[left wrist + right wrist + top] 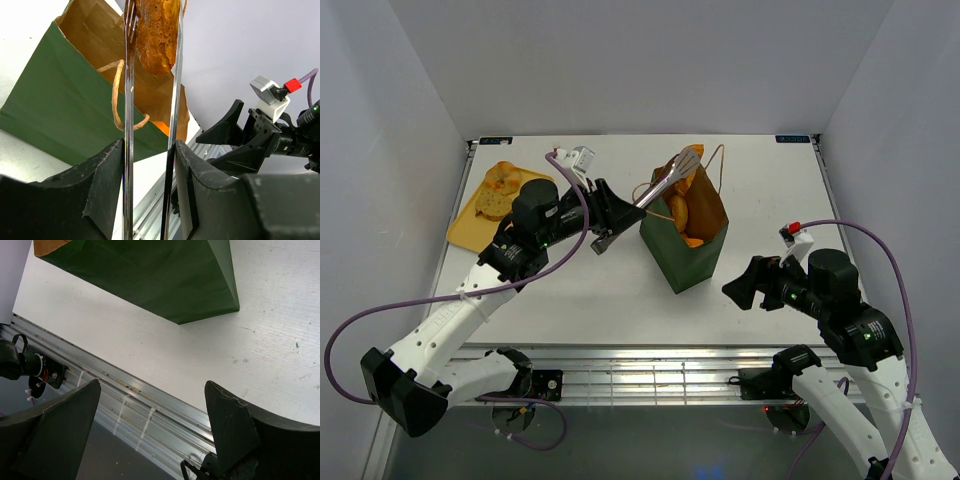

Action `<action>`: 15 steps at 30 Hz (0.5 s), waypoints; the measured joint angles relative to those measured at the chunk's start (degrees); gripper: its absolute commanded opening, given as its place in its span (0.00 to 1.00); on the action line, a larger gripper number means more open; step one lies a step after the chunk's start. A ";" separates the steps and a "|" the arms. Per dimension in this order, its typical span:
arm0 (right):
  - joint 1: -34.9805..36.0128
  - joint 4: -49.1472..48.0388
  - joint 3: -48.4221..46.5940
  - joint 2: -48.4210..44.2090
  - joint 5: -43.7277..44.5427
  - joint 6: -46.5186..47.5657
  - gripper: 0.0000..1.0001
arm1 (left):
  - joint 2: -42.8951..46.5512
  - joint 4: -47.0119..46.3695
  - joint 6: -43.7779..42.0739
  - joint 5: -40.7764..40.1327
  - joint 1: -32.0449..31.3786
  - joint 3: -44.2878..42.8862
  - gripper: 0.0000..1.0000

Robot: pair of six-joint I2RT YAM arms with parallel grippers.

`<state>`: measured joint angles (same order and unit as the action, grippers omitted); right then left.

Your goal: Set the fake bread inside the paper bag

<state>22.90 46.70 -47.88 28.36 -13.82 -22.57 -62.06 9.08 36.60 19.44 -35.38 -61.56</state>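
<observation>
Though pitted, bread (157, 37) between shiny tongs (128, 75)

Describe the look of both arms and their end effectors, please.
The left arm and right arm have white link shells and black joints; a purple cable runs along each. The left end effector and right end effector are matte black, with two wedge-shaped fingers. A grey block with a red plug sits on the right wrist.
</observation>
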 measured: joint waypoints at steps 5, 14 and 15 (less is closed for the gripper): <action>0.00 0.00 0.00 -0.33 0.00 0.00 0.90 | 0.02 0.48 -0.42 -0.28 0.00 0.00 0.55; 0.00 0.04 0.07 -0.68 -0.02 0.00 0.90 | 0.02 1.36 -1.03 -0.98 0.00 0.00 0.56; 0.00 0.04 0.07 -0.70 0.00 0.00 0.90 | 0.04 1.46 -1.09 -1.03 0.00 0.00 0.56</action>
<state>22.90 46.74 -47.81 27.66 -13.82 -22.57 -62.02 10.55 35.51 18.41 -35.38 -61.56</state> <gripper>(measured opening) 0.903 0.562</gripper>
